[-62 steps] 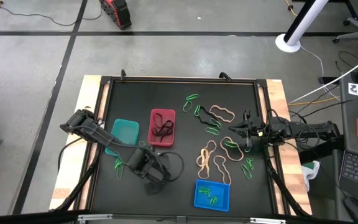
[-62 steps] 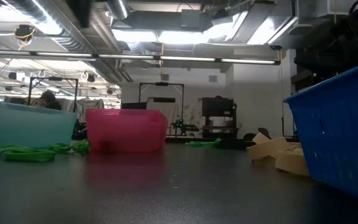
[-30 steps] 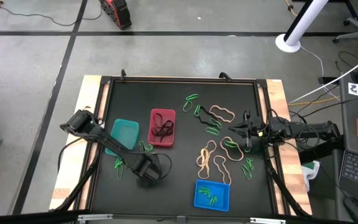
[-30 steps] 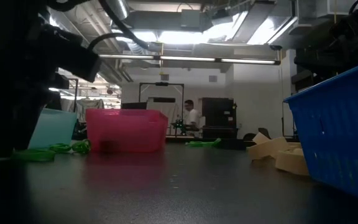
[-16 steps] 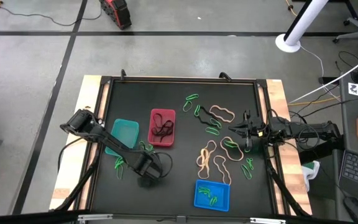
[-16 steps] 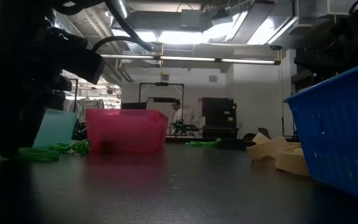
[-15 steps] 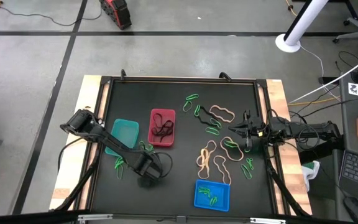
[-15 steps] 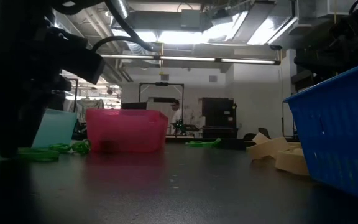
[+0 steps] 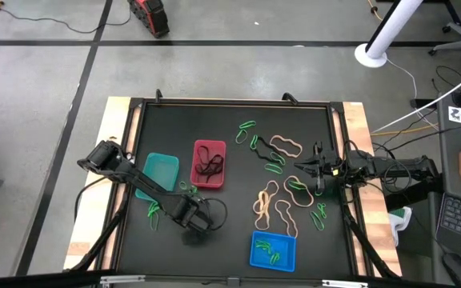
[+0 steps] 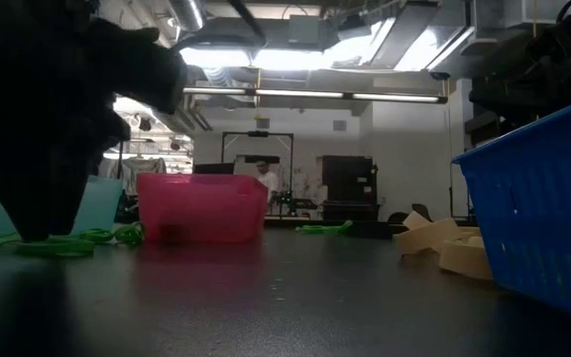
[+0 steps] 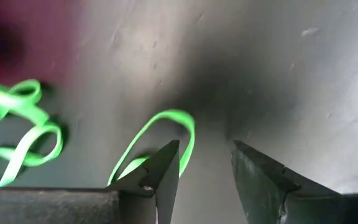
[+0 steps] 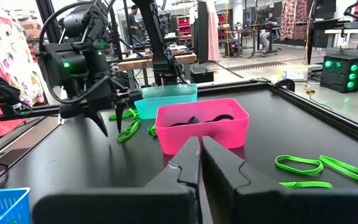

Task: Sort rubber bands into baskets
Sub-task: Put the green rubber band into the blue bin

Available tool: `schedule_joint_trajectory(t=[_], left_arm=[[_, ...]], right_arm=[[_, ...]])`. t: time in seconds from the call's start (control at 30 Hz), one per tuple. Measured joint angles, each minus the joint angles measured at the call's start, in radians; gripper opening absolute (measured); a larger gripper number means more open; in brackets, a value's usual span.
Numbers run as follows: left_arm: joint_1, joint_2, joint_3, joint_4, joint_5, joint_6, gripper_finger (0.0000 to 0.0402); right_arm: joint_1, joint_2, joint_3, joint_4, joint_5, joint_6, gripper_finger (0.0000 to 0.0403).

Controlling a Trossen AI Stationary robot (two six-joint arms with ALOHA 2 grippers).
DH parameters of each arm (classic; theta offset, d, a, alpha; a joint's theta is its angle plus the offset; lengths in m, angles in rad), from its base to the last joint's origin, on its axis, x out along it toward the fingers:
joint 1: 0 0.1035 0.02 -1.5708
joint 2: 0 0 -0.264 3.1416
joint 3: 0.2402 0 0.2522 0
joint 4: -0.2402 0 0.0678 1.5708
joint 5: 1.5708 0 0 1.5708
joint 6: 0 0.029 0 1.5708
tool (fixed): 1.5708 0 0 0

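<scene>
Green rubber band (image 11: 160, 140) lies on the black mat just by the left gripper (image 11: 204, 165); we see its fingers apart, tips down near the teal basket (image 9: 160, 170) and red basket (image 9: 209, 163). Right gripper (image 9: 317, 178) waits at the right edge, fingers together, empty. Blue basket (image 9: 273, 250) sits front, more rubber bands (image 9: 277, 172) scattered mid-mat.

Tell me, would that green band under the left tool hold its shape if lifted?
Probably not: the green band lies flat in a thin, uneven loop, so it likely droops. It looks very light, and may slip off the left tool, whose fingers stand open.
</scene>
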Motion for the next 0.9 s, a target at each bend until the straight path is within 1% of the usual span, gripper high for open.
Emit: schedule_joint_trajectory(t=[0.1, 0.43, 0.57, 0.8, 0.9], left_arm=[[0.002, 0.001, -0.018, 0.046, -0.016, 0.004, 0.014], [0.002, 0.002, -0.048, 0.066, -0.02, -0.016, 0.0136], [0.002, 0.002, -0.05, 0.072, -0.018, -0.021, 0.0101], [0.002, 0.0, -0.051, 0.077, -0.018, -0.026, 0.0011], [0.002, 0.0, -0.049, 0.081, -0.018, -0.034, 0.0007]], right_arm=[[0.0, 0.0, 0.0, 0.0, 0.0, 0.0, 0.0019], [0.0, 0.0, 0.0, 0.0, 0.0, 0.0, 0.0019], [0.0, 0.0, 0.0, 0.0, 0.0, 0.0, 0.0019], [0.0, 0.0, 0.0, 0.0, 0.0, 0.0, 0.0019], [0.0, 0.0, 0.0, 0.0, 0.0, 0.0, 0.0019]])
